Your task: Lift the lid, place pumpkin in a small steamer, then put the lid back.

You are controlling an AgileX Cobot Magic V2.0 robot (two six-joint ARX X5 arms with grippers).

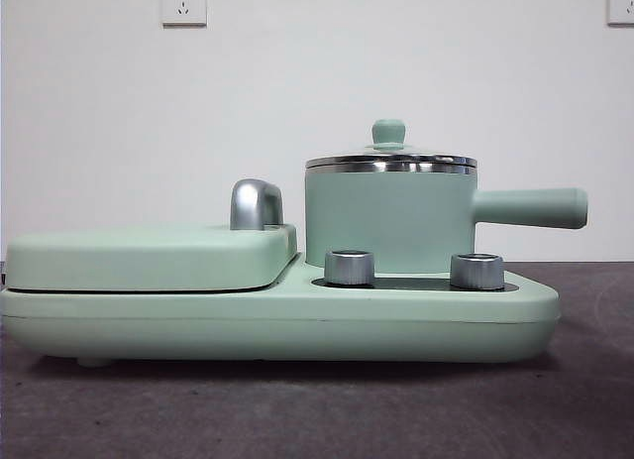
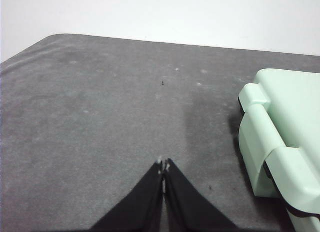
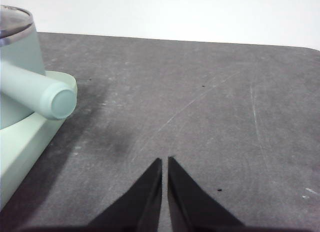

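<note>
The small steamer (image 1: pixel 388 221), a mint-green pot with a long straight side handle (image 1: pixel 530 207), stands on the right half of the appliance base. Its lid (image 1: pixel 390 160) rests on top, steel rim and mint knob showing. In the right wrist view the pot (image 3: pixel 15 76) and its handle end (image 3: pixel 59 102) sit off to one side of my right gripper (image 3: pixel 165 161), which is shut over bare table. My left gripper (image 2: pixel 164 164) is shut too, over grey table beside the appliance's end (image 2: pixel 280 137). The pumpkin is out of view.
The wide mint-green appliance base (image 1: pixel 277 315) carries two chrome knobs (image 1: pixel 350 268) at its front and a flat griddle cover (image 1: pixel 149 256) with a chrome handle (image 1: pixel 256 203) on its left half. Grey table surface (image 1: pixel 297 409) lies in front; a white wall stands behind.
</note>
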